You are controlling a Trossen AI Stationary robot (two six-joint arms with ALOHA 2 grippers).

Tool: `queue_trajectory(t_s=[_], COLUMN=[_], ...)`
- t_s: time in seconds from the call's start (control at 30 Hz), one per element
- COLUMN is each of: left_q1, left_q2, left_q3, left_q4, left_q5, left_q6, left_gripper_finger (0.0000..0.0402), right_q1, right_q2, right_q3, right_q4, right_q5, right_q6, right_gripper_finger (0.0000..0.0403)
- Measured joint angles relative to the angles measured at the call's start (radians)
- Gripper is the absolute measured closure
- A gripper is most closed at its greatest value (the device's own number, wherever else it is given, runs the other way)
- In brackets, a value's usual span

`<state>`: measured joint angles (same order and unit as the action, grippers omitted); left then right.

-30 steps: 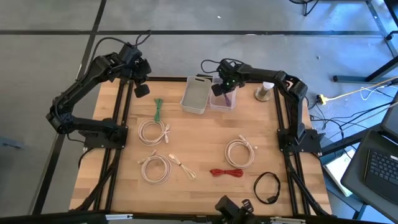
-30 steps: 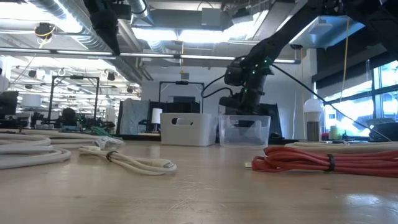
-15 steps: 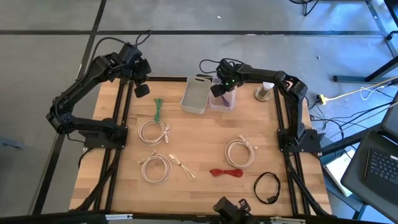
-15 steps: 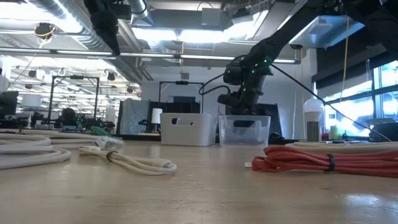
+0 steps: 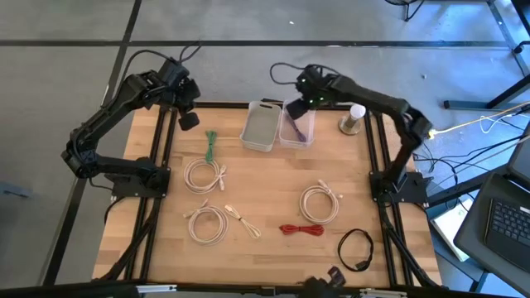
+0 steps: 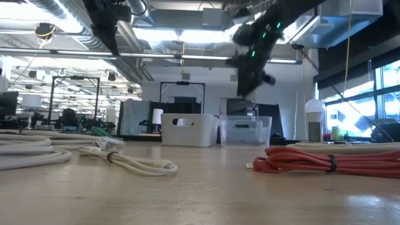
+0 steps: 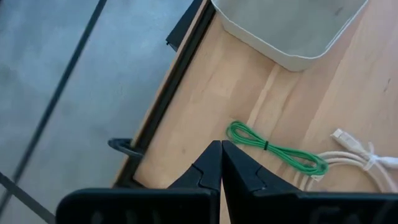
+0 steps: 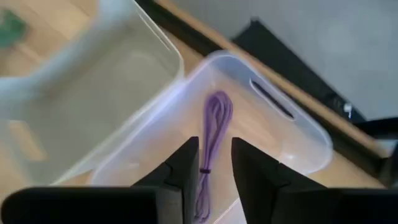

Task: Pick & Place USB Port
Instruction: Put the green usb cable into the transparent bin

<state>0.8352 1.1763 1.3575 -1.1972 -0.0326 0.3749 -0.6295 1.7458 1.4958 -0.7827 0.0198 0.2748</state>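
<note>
Lifting clear, the right claw (image 8: 208, 163) has risen from the clear bin (image 5: 298, 126) at the worktop's far edge, fingers parted and empty; a purple cable (image 8: 210, 146) lies inside (delivered, apparently). Left claw (image 7: 221, 163) waits clenched at the far left corner. Three white coils, one each green, red, black remain.

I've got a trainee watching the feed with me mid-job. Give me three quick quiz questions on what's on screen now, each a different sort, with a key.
1. True or false: the purple cable lies inside the clear bin.
2. Which gripper hangs above the bins? A) left gripper B) right gripper
3. Fill in: the red cable lies between the white coil and the table's ____ edge.

Key: 1 true; 2 B; 3 front. The right gripper's fingers stand apart, empty.
</note>
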Motion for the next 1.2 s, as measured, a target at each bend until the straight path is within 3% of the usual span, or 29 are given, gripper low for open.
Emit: queue_trajectory(t_s=[0.33,0.53,0.87,1.2], left_q1=[-0.01,-0.063,-0.165,-0.227], left_q2=[0.0,0.0,0.05,0.247], left_q3=[-0.023,-0.127,-0.353,-0.405], left_q4=[-0.105,-0.085,0.078,0.183], left_q5=[0.06,0.076,0.051,0.005], left_q6=[-0.298,-0.547,-1.01,-1.087], left_gripper_finger=[0.0392,0.0344,0.025,0.0221], right_q1=[0.033,0.033,0.033,0.033], right_q2=[-0.288,-0.388,-0.422,-0.422], right_q3=[0.003,0.003,0.003,0.003], right_q4=[-0.108,-0.108,-0.121,-0.122], right_q5=[0.066,0.071,0.077,0.077], right_q6=[-0.049,-0.105,-0.274,-0.366], right_gripper_finger=[0.0311,0.0311,0.0311,0.0311])
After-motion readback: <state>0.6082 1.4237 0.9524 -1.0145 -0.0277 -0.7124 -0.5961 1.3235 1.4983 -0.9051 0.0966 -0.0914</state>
